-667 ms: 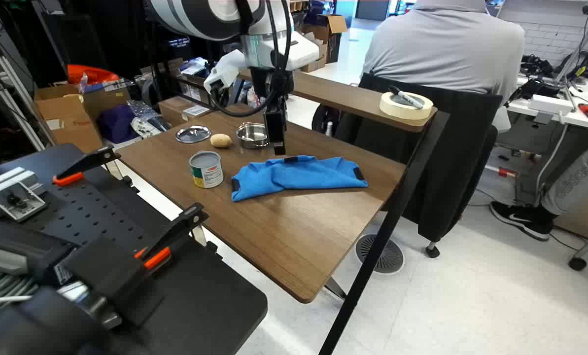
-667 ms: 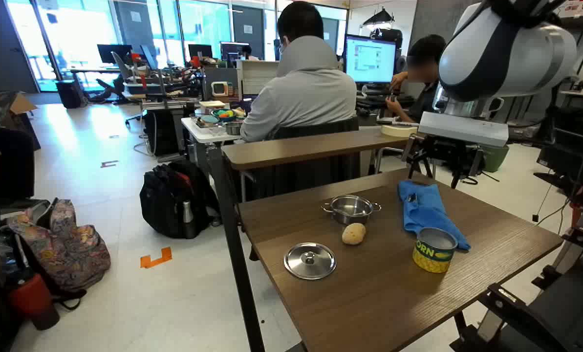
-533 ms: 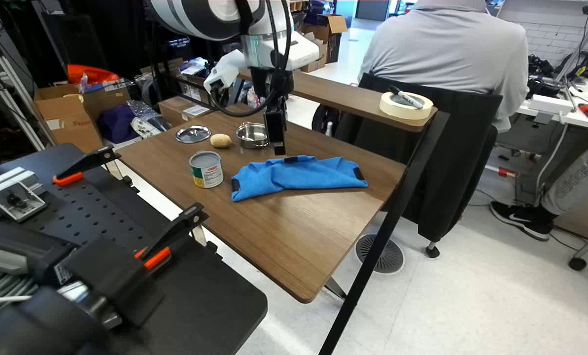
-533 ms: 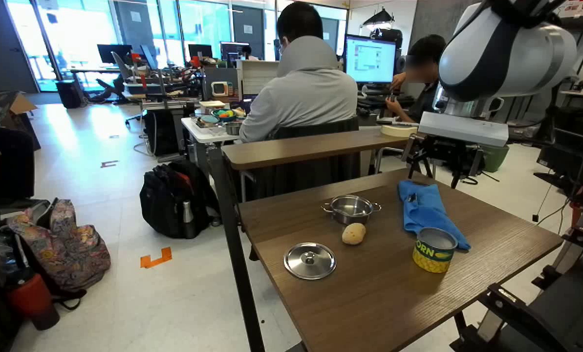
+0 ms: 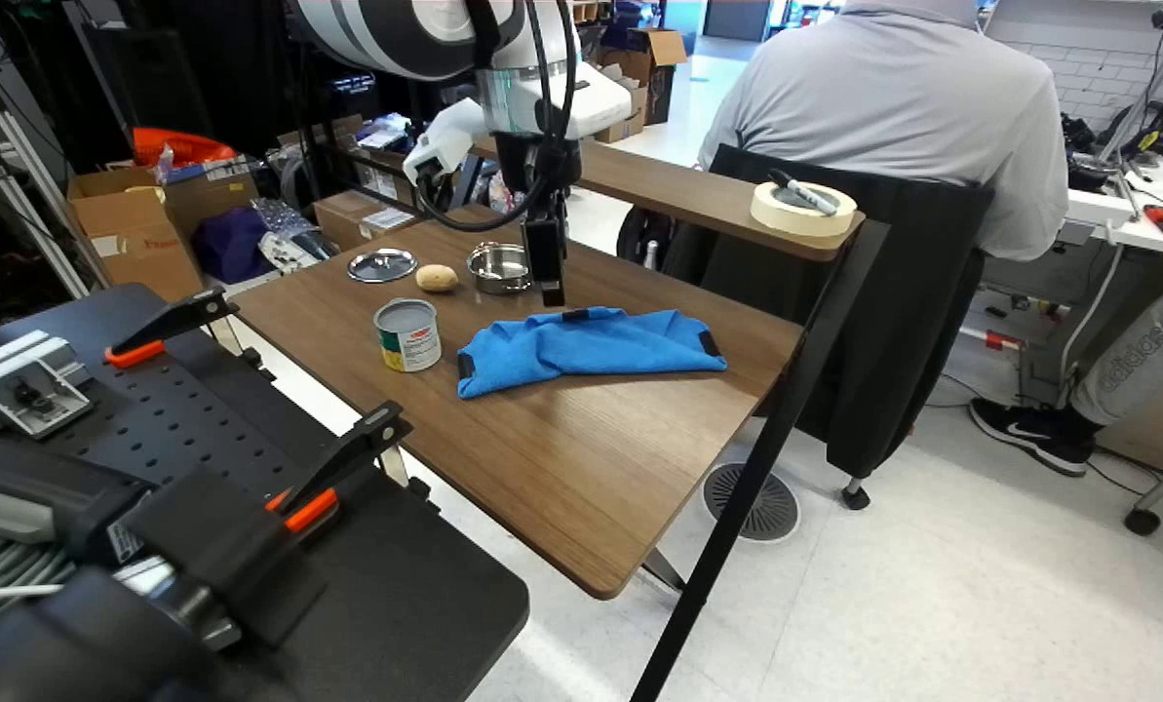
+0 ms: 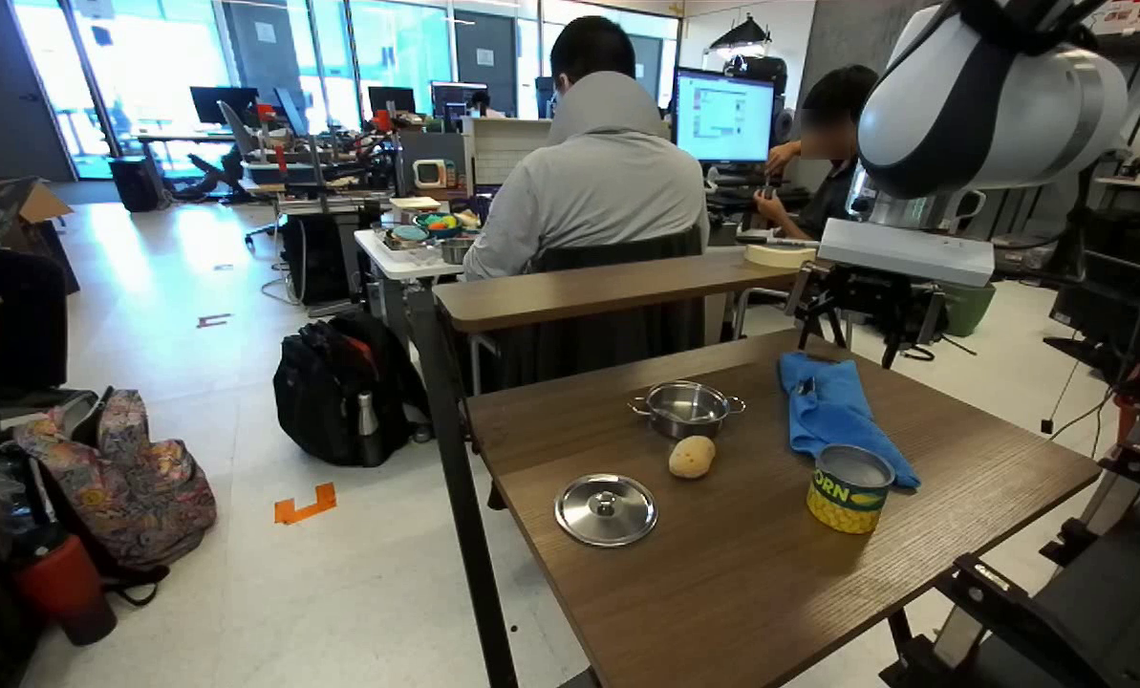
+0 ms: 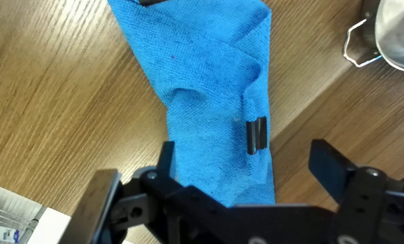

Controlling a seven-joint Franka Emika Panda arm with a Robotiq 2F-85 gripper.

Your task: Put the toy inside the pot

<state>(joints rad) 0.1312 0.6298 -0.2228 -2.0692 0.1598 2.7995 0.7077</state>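
The toy looks like a tan potato (image 6: 692,457); it lies on the table beside the pot and also shows in an exterior view (image 5: 436,278). The pot (image 6: 689,422) is small, shallow and silvery, with two loop handles and no lid on; it also shows in an exterior view (image 5: 500,280). In the wrist view only part of the pot (image 7: 400,42) shows at the upper right, and the toy is out of view. My gripper (image 7: 244,143) is open with nothing between its fingers. It hangs above the blue cloth, as an exterior view (image 6: 849,350) also shows.
A blue cloth (image 7: 215,101) with black clips lies under my gripper. A corn tin (image 6: 847,506) stands by the cloth. The metal lid (image 6: 606,511) lies near the toy. A raised shelf (image 6: 608,290) runs along one table side, with a seated person (image 6: 608,182) behind it.
The arm, gripper and table objects have not moved. Only the seated person in grey has shifted a little.
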